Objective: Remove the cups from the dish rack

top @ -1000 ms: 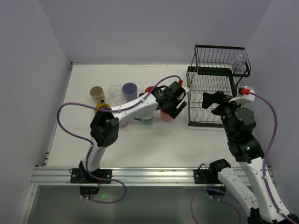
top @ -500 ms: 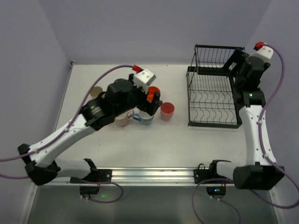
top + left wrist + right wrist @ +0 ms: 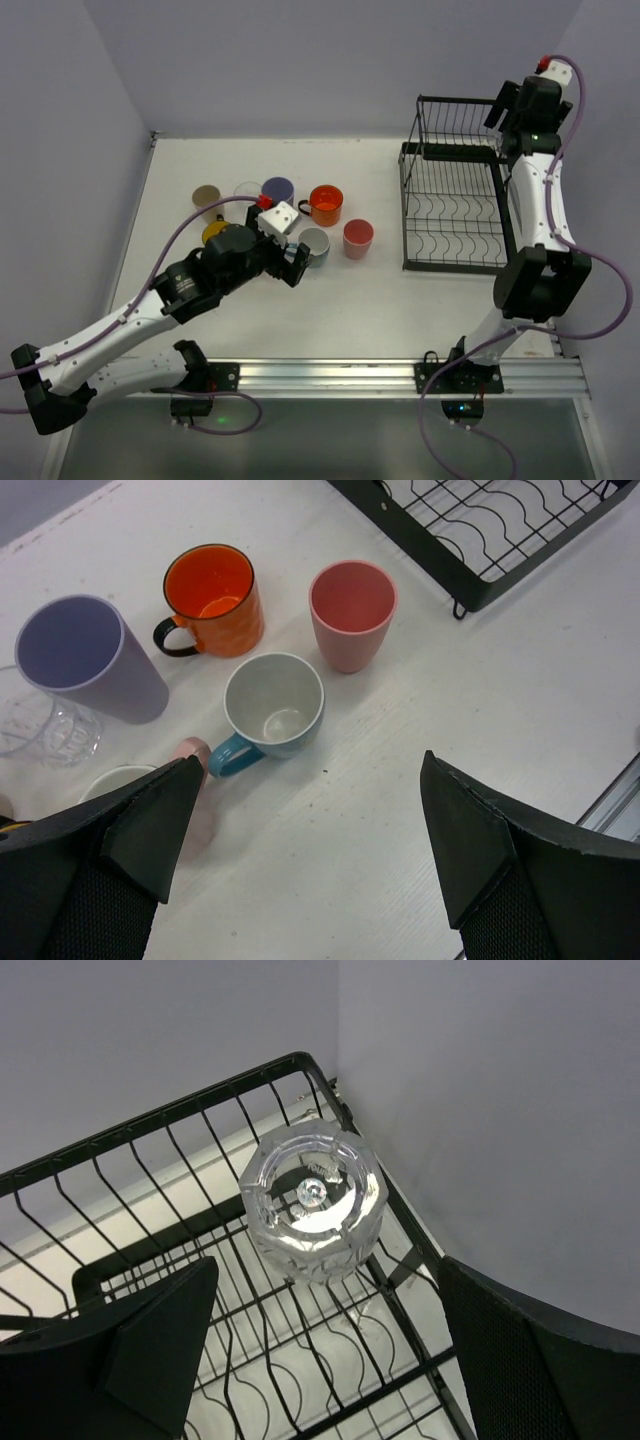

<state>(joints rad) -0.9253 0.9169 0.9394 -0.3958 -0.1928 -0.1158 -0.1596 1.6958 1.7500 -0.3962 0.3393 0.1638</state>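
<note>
Right end effector [image 3: 325, 1270] now above clear cup [image 3: 312, 1200] in dish rack [image 3: 150, 1121]

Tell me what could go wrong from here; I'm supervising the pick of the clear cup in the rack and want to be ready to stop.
1. The clear cup sits close in a corner of the dish rack upper shelf; the open right hand above it could catch a finger on the rim wire.
2. Its faceted, glassy sides may slip in the grip.
3. The open left hand hangs over crowded cups; going lower could knock the blue-handled mug.
</note>
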